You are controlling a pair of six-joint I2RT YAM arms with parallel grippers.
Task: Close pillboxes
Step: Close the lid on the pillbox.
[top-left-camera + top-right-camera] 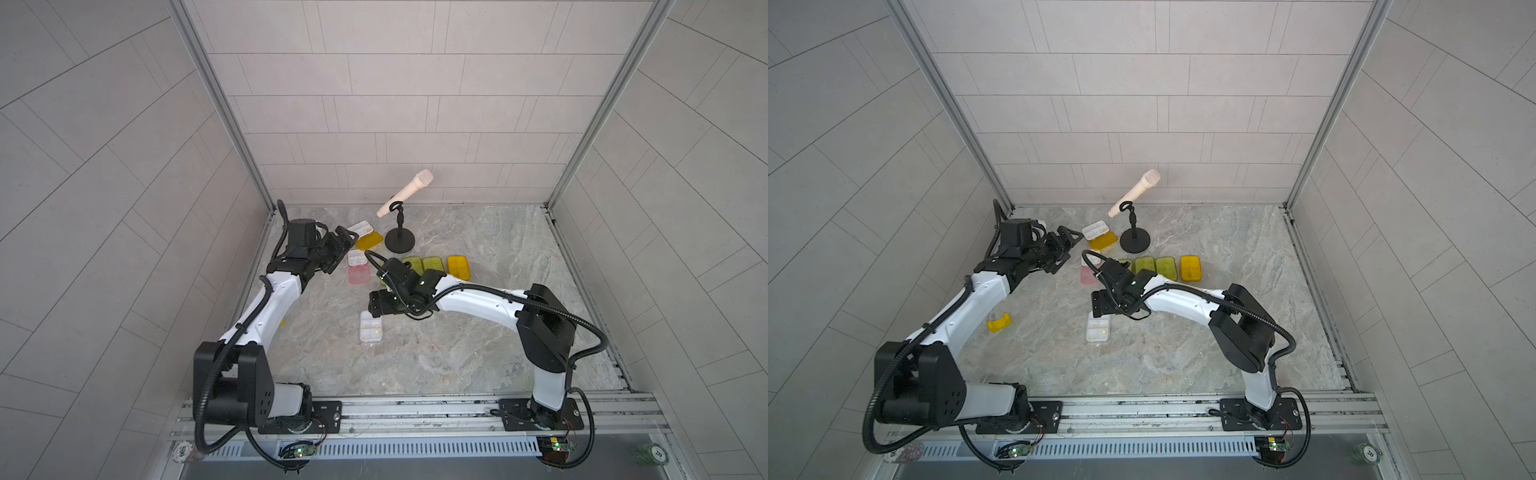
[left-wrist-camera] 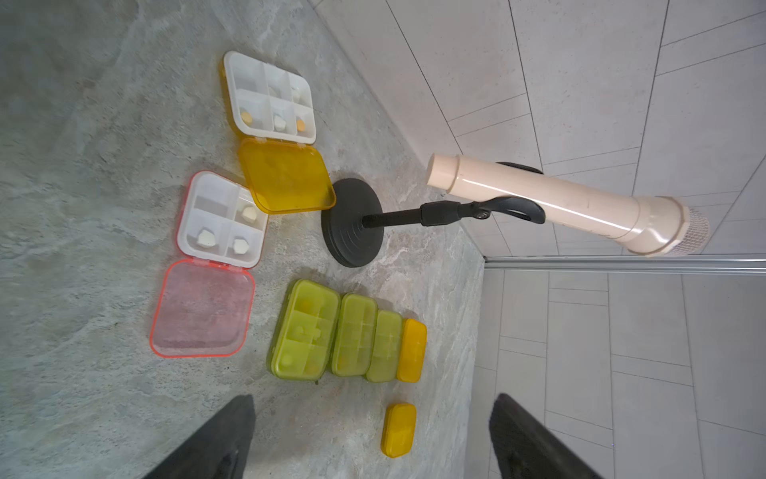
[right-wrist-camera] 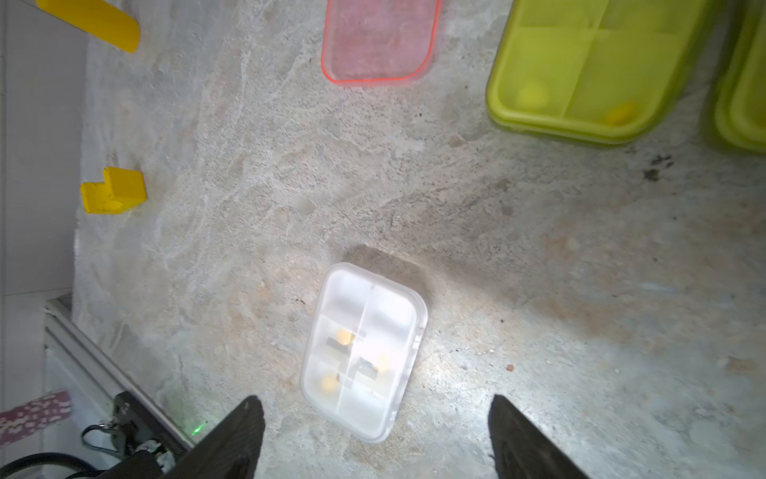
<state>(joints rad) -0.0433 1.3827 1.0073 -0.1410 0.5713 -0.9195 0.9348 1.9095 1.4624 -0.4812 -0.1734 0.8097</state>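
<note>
Two pillboxes lie open. One has an orange lid (image 2: 286, 176) beside its white tray (image 2: 269, 95); the other has a pink lid (image 2: 203, 309) and white tray (image 2: 221, 220). Three lime green pillboxes (image 2: 306, 329) and an orange one (image 1: 459, 267) stand closed in a row, and another closed orange one (image 2: 398, 430) lies apart. A clear pillbox (image 3: 364, 352) lies closed nearer the front. My right gripper (image 3: 375, 398) hangs open above its far end, not gripping it. My left gripper (image 1: 343, 252) is open and empty, just left of the two open boxes.
A beige microphone (image 1: 405, 193) leans on a black stand with a round base (image 1: 400, 241), just right of the orange-lidded box. A small yellow block (image 1: 1000, 323) lies by the left arm. The right forearm (image 1: 478, 299) crosses in front of the closed row.
</note>
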